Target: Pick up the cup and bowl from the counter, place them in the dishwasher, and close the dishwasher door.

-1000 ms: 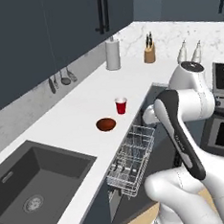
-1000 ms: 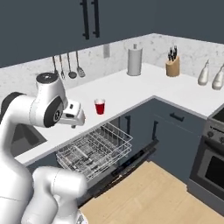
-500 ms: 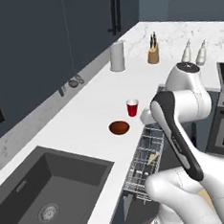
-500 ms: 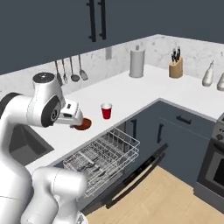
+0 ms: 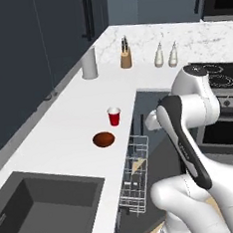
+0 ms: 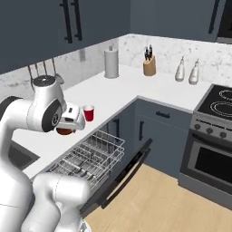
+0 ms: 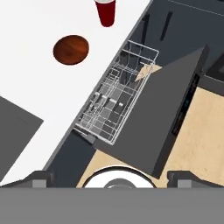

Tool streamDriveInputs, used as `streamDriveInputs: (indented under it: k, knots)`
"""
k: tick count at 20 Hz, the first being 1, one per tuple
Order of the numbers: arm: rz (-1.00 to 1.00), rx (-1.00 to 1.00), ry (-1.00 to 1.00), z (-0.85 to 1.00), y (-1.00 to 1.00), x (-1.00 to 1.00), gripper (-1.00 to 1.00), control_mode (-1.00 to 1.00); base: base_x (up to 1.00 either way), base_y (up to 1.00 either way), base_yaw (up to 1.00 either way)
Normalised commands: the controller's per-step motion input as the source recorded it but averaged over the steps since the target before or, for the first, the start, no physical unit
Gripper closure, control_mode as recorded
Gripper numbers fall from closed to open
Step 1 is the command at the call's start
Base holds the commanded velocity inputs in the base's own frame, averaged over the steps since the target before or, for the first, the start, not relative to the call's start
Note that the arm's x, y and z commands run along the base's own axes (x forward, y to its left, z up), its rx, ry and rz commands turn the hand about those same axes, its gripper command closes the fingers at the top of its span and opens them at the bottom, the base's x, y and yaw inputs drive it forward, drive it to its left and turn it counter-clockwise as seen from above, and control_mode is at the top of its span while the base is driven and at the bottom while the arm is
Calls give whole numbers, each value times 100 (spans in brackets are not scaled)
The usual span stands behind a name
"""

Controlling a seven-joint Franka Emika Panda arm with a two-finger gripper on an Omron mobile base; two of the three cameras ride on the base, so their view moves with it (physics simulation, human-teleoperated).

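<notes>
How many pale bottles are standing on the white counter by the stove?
2: one pale bottle and a second pale bottle stand side by side on the white counter, between the wooden knife block and the stove.

Even, flat render light — slightly soft

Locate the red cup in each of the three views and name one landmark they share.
Left base view: cup at centre, on the counter beyond the bowl.
Right base view: left of centre, just past the arm's head.
Hand view: top edge.
Shared landmark: the pulled-out white dishwasher rack.
</notes>
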Motion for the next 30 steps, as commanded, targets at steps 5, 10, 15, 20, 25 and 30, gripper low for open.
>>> streamDriveInputs:
  k: [5,10,15,20,25,30]
  knots:
    - [0,0,0,0,0,0,-100,100,3,40,-16]
    - [0,8,0,-13,3,52,-100,-100,9,7,0]
    - [0,20,-1,-22,0,58,-100,-100,0,0,0]
    - [0,13,-1,-24,0,92,-100,-100,0,0,0]
    - [0,1,6,-7,0,100,-100,-100,0,0,0]
    - [0,0,0,-4,0,85,-100,-100,0,0,0]
